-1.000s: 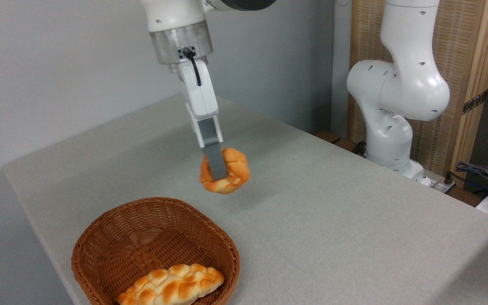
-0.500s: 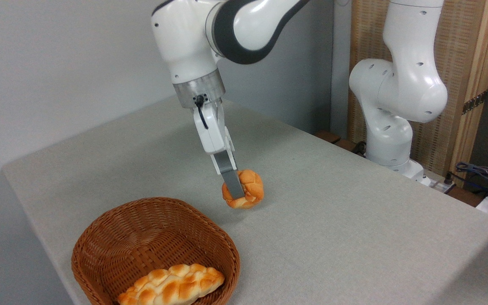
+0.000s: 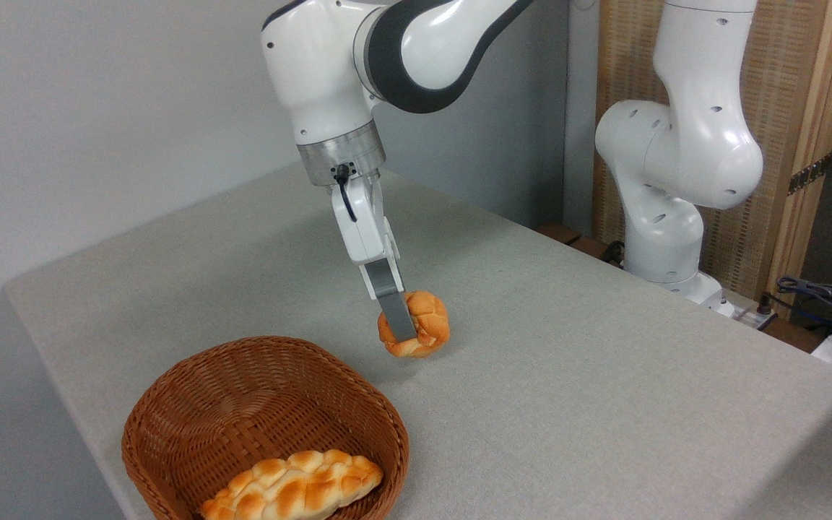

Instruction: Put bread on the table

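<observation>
— Where's the bread (image 3: 422,323) now?

— Right at the table (image 3: 604,375), just past the far rim of the wicker basket (image 3: 170,404). A second ago it hung well above the cloth; since then the arm has carried it down and a bit to the right, and over the last half second it has hardly moved at all. From here it looks to be touching or a hair off the surface, I can't say which.

— Has it been let go?

— It's just starting. The gripper (image 3: 409,328) is opening to let go of the roll: one grey finger (image 3: 396,307) runs down its near face, and the other is hidden behind it. So I'd judge the lowering is finished and the release is under way.

— Anything in the way?

— Not much. The basket sits just beside the drop spot, with a braided loaf (image 3: 293,485) lying in its near end, but the roll is clear of the rim. Beyond the table's far edge stands the arm's white base (image 3: 669,217) against a slatted wooden panel (image 3: 806,108), with some cables (image 3: 820,296) at the right. My only worry is the round roll tipping or rolling a little toward the basket as the fingers part.
</observation>
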